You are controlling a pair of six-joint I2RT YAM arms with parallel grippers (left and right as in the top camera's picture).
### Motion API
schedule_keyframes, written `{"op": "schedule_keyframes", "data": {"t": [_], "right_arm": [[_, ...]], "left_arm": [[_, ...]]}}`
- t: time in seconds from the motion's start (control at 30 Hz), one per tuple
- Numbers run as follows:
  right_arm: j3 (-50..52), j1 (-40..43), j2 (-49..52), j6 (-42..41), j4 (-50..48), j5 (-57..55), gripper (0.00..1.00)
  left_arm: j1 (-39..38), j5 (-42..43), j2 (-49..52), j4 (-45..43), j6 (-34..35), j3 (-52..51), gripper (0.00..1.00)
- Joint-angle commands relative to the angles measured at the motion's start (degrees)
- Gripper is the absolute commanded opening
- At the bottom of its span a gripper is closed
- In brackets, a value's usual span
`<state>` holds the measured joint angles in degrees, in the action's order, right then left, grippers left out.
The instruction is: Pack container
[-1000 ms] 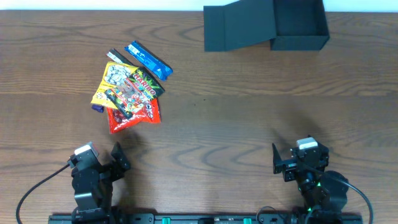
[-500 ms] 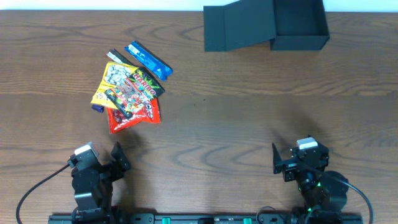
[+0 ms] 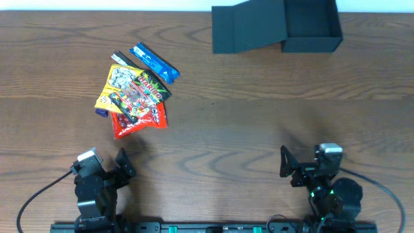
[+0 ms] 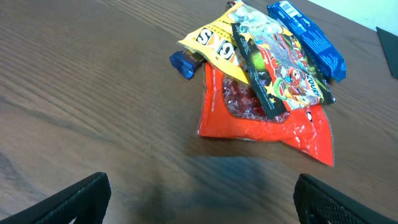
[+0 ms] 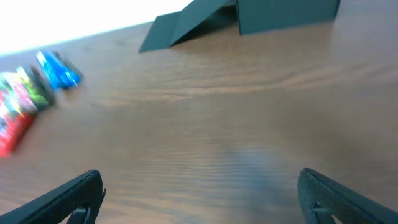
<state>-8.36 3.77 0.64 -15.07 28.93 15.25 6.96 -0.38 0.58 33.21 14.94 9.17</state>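
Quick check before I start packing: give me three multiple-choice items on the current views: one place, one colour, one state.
1. Where on the brown wooden table is the dark teal-black matte rectangular cardboard box?
A) far edge, right of centre
B) near edge, between the arms
C) among the packets
2. What colour is the plastic packet at the bottom of the snack pile?
A) green
B) orange-red
C) white
3. How is the box's hinged flap lid?
A) shut
B) open, swung leftward
C) missing
Answers: 1 A, it sits far right in the overhead view; 2 B, the others overlap it; 3 B, the box's inside shows.
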Motion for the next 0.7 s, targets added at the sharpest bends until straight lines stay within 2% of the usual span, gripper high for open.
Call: {"op": "schedule_keyframes", "data": {"t": [0.0, 0.33, 0.53, 0.67], "right_arm": [[0.28, -0.33, -0.33, -16.65, 0.2, 1.7, 0.99], [0.28, -0.33, -0.33, -18.16, -3.96, 2.78, 0.99], [-1.01, -0.33, 1.97, -11.1, -8.55, 5.53, 0.99], [-6.36, -0.33, 10.75, -5.49, -9.14, 2.1, 0.99]], "left_arm": [[-0.24, -0.15, -0.33, -0.07, -0.81, -0.52, 0.95], [-0.24, -0.15, -0.33, -0.04, -0.81, -0.52, 0.95], [-0.24, -0.15, -0.33, -0.07, -0.81, -0.52, 0.95], [-0.24, -0.15, -0.33, -0.04, -0.81, -0.52, 0.95]]}}
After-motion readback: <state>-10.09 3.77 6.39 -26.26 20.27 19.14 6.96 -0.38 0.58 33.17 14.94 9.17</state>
